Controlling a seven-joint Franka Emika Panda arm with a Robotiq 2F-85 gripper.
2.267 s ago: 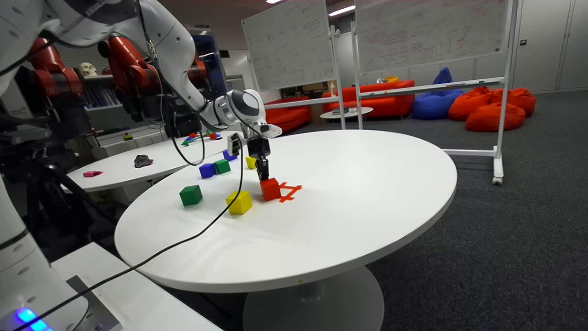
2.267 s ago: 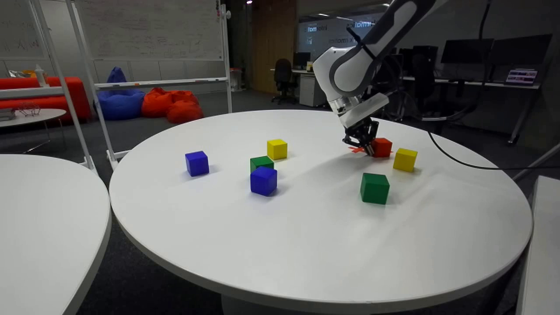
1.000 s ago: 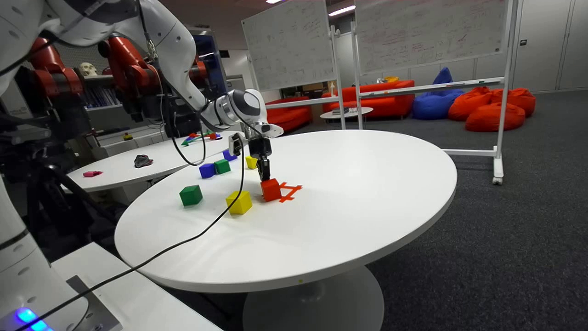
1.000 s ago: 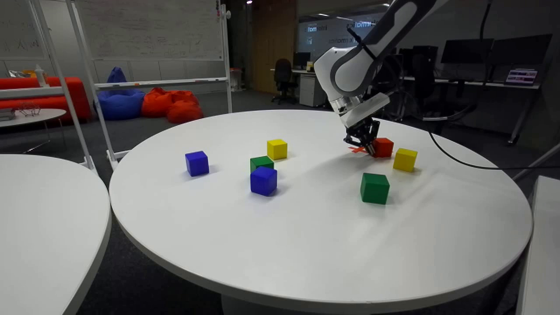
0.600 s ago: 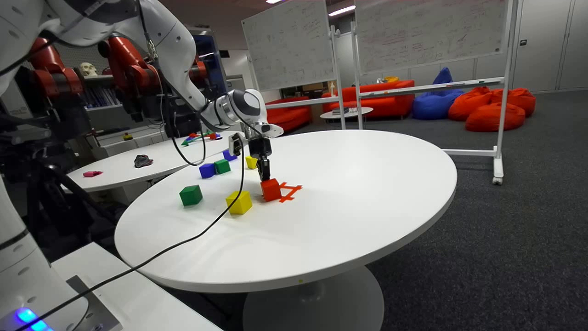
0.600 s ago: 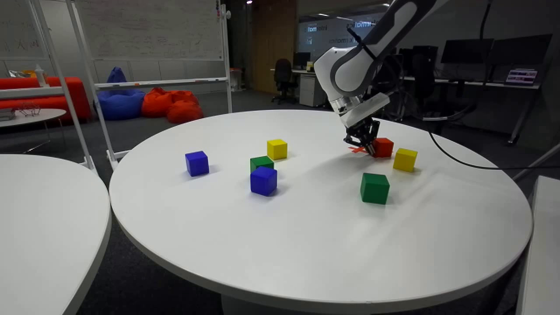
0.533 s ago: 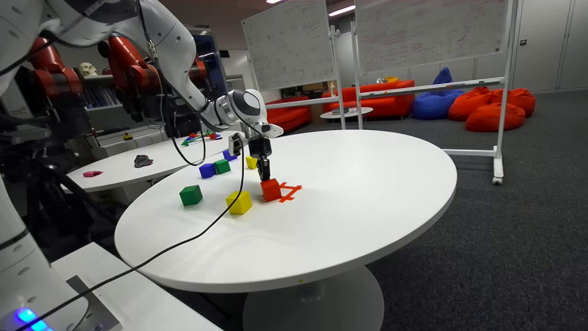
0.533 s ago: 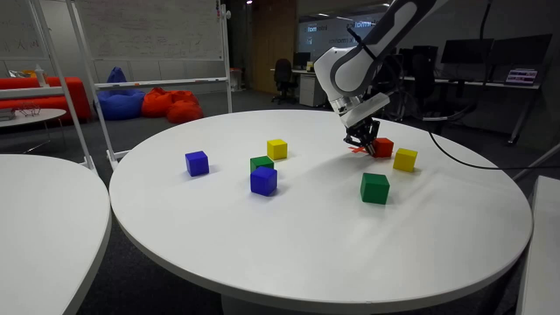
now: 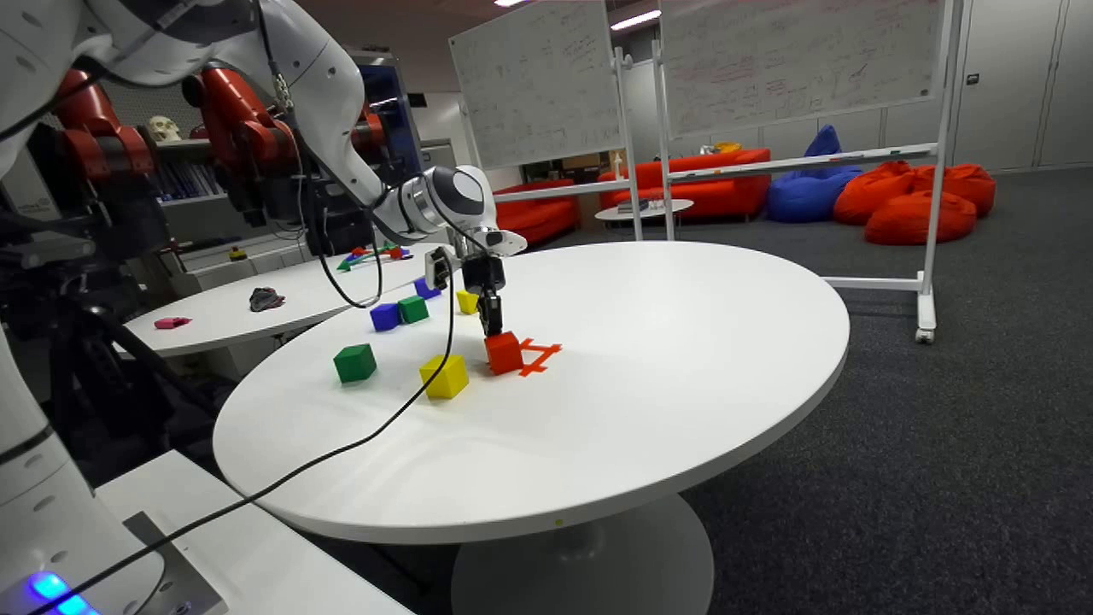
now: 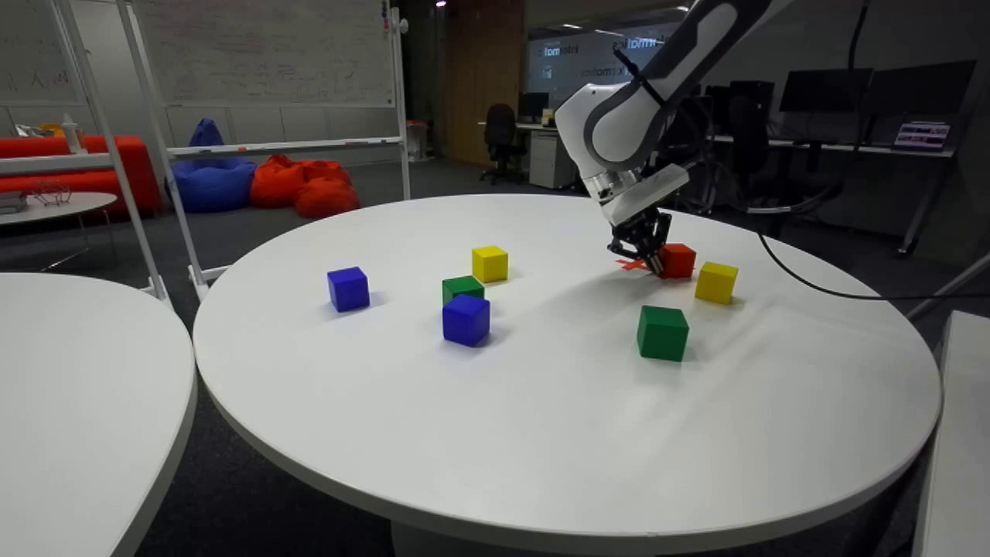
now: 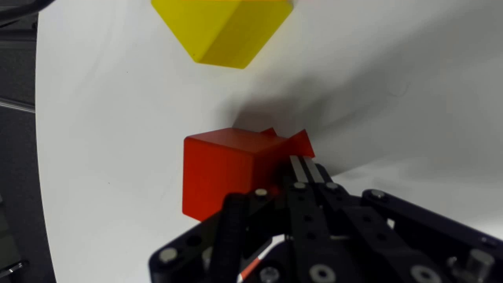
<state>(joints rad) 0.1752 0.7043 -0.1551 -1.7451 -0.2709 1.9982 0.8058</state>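
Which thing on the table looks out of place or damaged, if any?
The red cube seems off-centre on the tape, which shows mostly to one side in an exterior view. The gripper is shut beside this cube, not around it. I see no spill or damage.

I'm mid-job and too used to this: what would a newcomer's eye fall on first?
Probably the red cube, vivid beside the shut gripper in the wrist view. Next, the red tape mark on the white table, showing right of that cube in an exterior view. Then the yellow cube at the wrist view's top edge.
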